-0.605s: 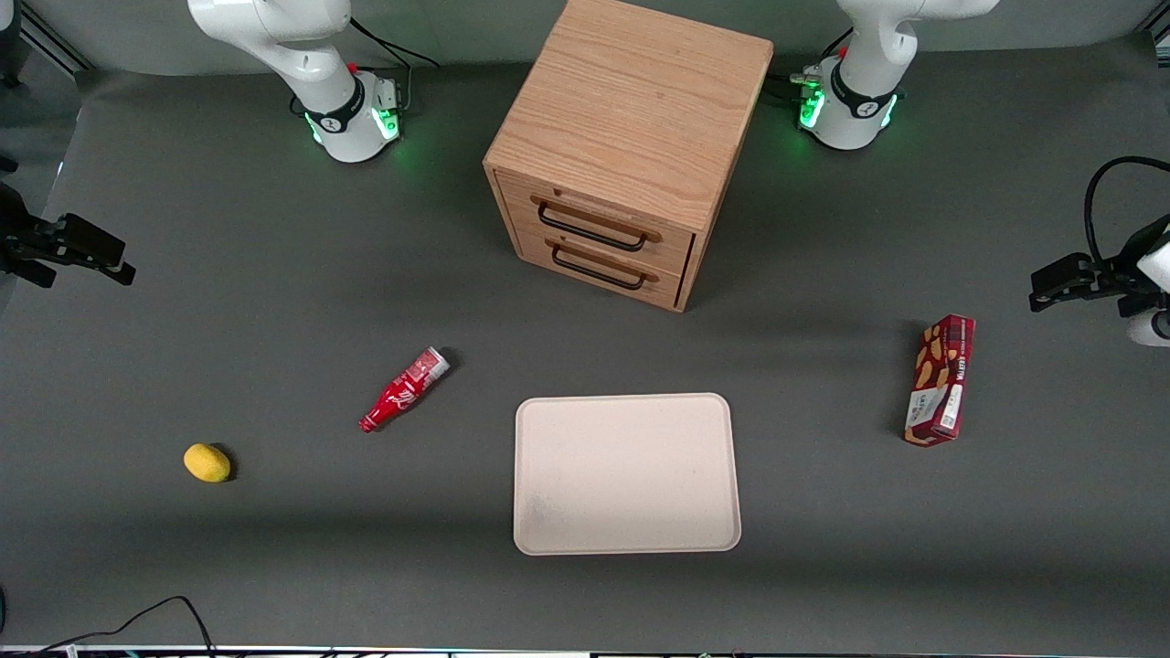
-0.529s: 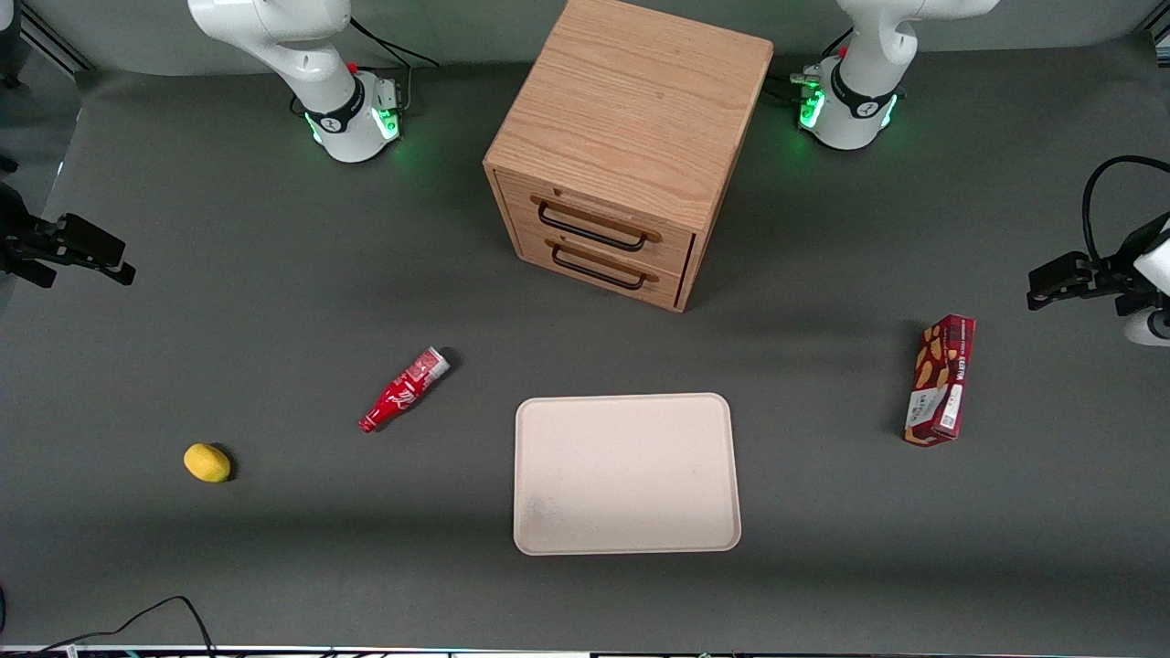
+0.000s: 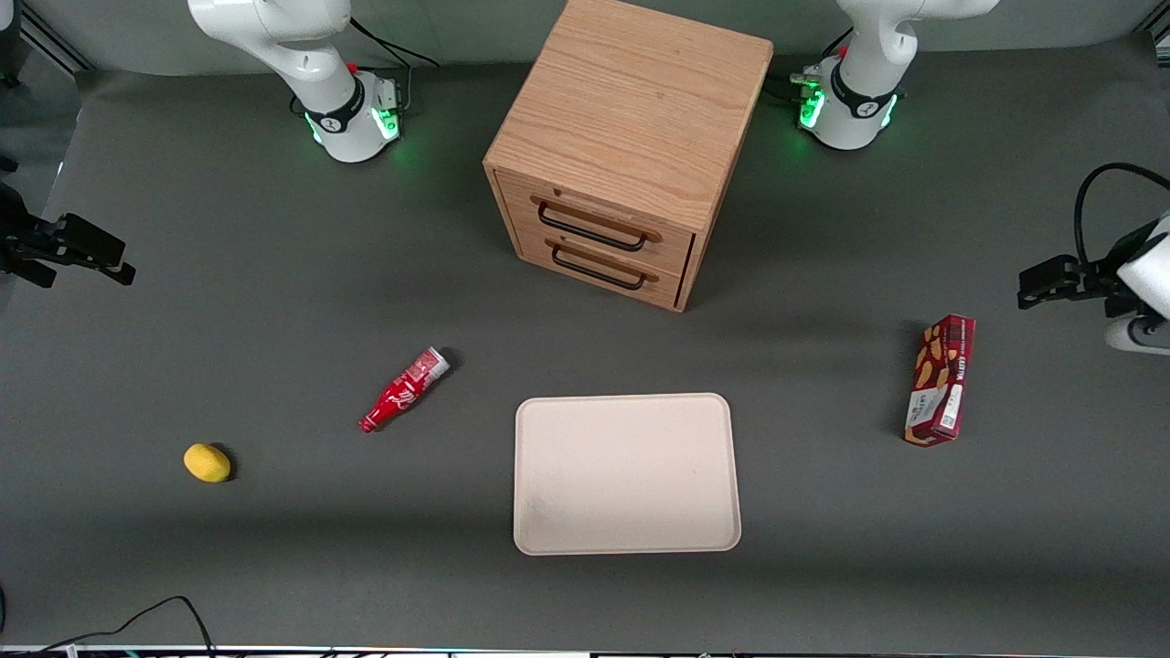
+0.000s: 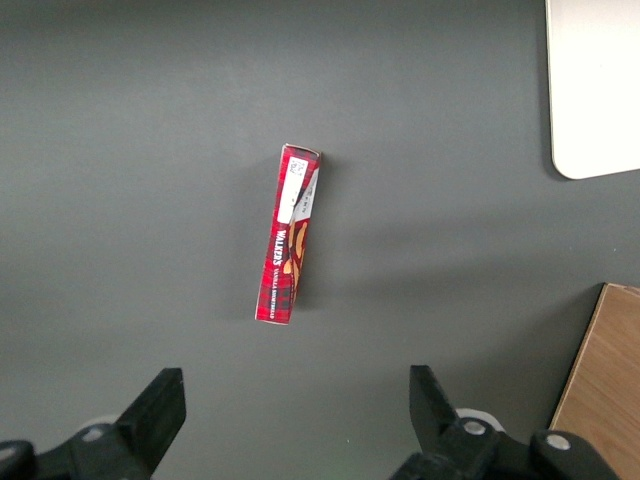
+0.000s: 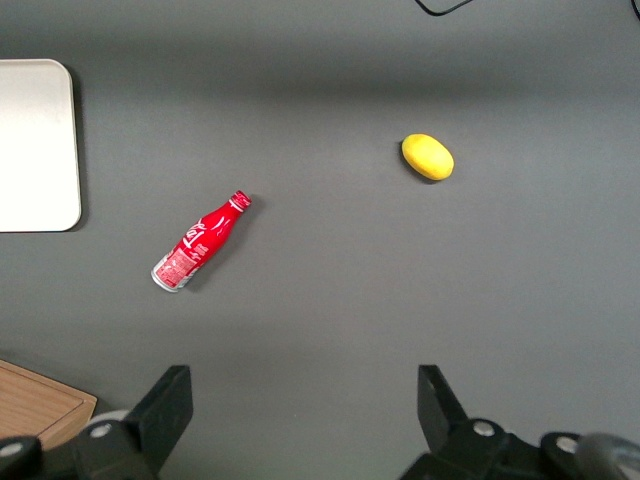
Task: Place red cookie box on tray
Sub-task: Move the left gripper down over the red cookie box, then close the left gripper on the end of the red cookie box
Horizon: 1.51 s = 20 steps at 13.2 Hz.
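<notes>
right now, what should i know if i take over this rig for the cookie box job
Gripper: open, empty, hanging above the table near the working arm's end, not touching anything.
Cookie box: lying on the table toward the working arm's end, well apart from the tray, ungrasped.
Tray: on the table in front of the wooden drawer cabinet, nothing on it.
Done: nothing beyond the gripper being near the box.
Left: lower onto the box, grip it, carry it over, set it on the tray.
A soda bottle and a lemon lie toward the parked arm's end; ignore them.
</notes>
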Motion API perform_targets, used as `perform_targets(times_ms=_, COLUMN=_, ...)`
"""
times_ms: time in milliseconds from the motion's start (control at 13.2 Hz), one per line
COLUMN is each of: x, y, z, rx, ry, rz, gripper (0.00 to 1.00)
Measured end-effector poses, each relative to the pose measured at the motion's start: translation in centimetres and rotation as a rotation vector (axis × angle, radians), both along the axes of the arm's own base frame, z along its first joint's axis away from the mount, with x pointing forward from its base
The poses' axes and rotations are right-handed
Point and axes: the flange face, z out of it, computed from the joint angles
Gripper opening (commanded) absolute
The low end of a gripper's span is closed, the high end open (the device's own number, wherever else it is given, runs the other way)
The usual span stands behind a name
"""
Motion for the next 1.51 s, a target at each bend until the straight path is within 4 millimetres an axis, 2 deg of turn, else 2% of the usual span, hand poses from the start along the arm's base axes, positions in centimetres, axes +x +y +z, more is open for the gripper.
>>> perform_targets(times_ms=227, x=1.0, y=-0.1, z=-4.0, rx=0.003, ry=0.048, rz=-0.007, gripper=1.00)
perform_targets(times_ms=529, x=1.4, y=0.5, z=-12.2, rx=0.006, ry=0.033, rz=-0.005, gripper=1.00)
perform_targets(times_ms=756, x=0.5, y=1.1, z=-19.1, rx=0.002, ry=-0.026, rz=-0.056, gripper=1.00)
perform_targets(times_ms=908, x=-0.3, y=1.7, z=-22.7, rx=-0.005, ry=-0.057, rz=-0.084, gripper=1.00)
perform_targets(times_ms=1134, x=-0.1, y=2.9, z=-26.2, rx=-0.034, ry=-0.082, rz=-0.133, gripper=1.00)
perform_targets(times_ms=1513, x=0.5, y=4.3, z=-29.9, rx=-0.045, ry=-0.108, rz=-0.172, gripper=1.00)
